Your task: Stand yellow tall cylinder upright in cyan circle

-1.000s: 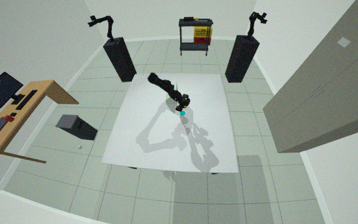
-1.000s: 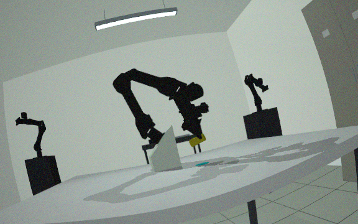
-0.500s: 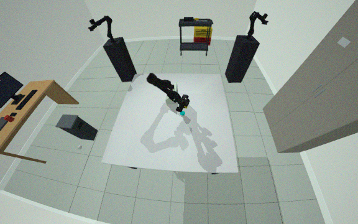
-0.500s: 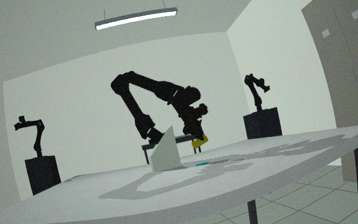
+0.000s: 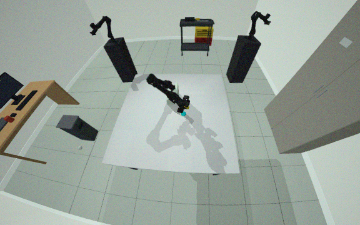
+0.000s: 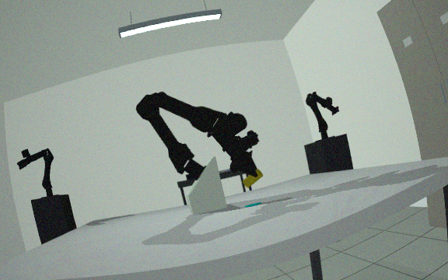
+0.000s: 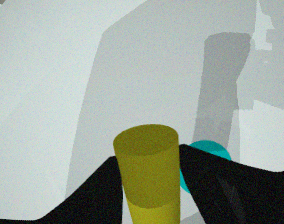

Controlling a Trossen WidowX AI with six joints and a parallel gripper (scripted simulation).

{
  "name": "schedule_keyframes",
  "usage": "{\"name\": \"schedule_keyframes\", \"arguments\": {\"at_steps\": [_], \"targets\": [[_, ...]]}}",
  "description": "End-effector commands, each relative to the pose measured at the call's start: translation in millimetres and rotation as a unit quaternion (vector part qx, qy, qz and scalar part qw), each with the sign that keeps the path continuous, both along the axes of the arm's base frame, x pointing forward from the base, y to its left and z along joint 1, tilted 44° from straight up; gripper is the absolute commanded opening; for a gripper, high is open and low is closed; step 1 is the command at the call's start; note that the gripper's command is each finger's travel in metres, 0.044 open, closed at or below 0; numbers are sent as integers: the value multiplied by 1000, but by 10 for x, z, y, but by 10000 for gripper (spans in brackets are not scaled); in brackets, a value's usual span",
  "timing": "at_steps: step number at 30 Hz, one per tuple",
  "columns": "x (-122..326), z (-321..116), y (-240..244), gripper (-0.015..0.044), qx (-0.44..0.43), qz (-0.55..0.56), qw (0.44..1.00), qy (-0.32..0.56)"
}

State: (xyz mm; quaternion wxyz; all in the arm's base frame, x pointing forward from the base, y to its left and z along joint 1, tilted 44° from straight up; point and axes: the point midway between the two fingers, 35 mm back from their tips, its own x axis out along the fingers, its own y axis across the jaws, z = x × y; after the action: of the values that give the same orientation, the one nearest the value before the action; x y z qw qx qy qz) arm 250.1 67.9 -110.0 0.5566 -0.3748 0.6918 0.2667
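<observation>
The yellow tall cylinder [image 6: 252, 180] [image 7: 149, 175] is held tilted above the table, its lower end to the left in the exterior view. Only a bit of it shows in the top view, beside the fingers. My gripper [image 6: 256, 173] [image 7: 148, 158] is shut on it, one black finger on each side in the wrist view. The cyan circle [image 5: 184, 114] [image 6: 253, 204] [image 7: 212, 150] lies flat on the table, below the cylinder and apart from it. In the wrist view the right finger covers part of the circle.
The white table [image 5: 130, 140] [image 6: 131, 253] carries the arm's shadows. A pale upright wedge-shaped panel [image 6: 210, 192] stands near the arm's base, left of the circle in the exterior view. Two other arms on dark pedestals [image 5: 120, 59] [image 5: 243, 59] stand beyond the table.
</observation>
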Motion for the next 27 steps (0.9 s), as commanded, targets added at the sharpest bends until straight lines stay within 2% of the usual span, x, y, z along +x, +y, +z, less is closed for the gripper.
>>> {"name": "schedule_keyframes", "arguments": {"at_steps": [1, 27], "targets": [[-11, -15, -4, 105, 15, -1, 1000, -2], [-6, -75, -23, 105, 105, 0, 994, -38]]}}
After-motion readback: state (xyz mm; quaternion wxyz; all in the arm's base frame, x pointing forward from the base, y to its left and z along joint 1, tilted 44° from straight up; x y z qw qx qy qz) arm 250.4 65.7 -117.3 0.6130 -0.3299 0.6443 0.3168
